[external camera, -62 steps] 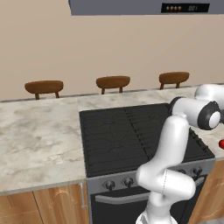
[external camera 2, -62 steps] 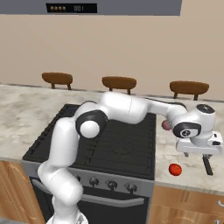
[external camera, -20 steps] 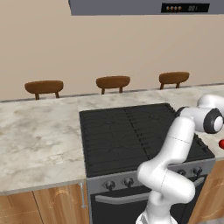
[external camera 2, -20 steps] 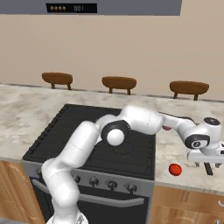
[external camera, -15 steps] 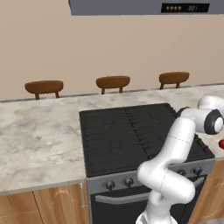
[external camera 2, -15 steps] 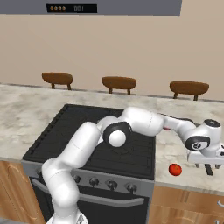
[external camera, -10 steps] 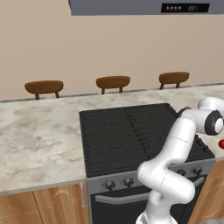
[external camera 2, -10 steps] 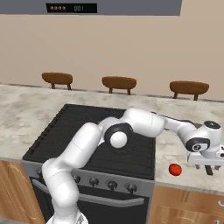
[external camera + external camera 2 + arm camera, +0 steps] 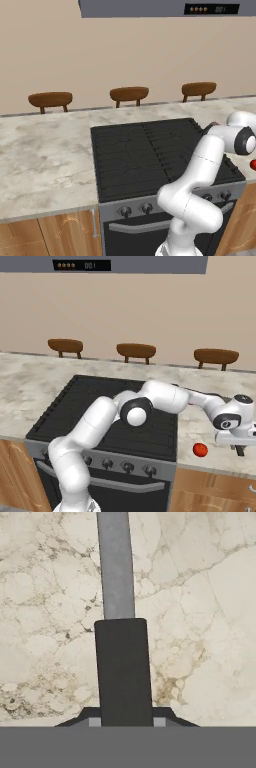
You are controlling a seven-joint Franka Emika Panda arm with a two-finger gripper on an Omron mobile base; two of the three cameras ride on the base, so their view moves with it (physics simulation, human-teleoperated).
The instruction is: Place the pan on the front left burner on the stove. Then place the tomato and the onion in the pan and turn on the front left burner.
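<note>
The pan's long straight handle (image 9: pixel 123 672) runs up the middle of the hand view, black near me and grey further on, over the marbled counter. My gripper (image 9: pixel 123 719) is shut on its black part, a fingertip on each side. In the right base view the gripper (image 9: pixel 239 445) sits low over the counter to the right of the stove (image 9: pixel 100 406). The pan's bowl is hidden behind my arm. The glossy red tomato (image 9: pixel 200 449) lies on the counter just left of the gripper. The front left burner (image 9: pixel 70 416) is bare. The onion is mostly hidden.
The stove's knobs (image 9: pixel 107 463) and oven handle line its grey front. Marbled counter (image 9: pixel 40 160) stretches to the left of the cooktop. Three brown stools (image 9: pixel 129 94) stand behind the counter. A range hood (image 9: pixel 82 265) hangs above.
The jaws have gone from open to shut on the pan's handle. The hand has sunk slightly toward the counter. The tomato has not moved.
</note>
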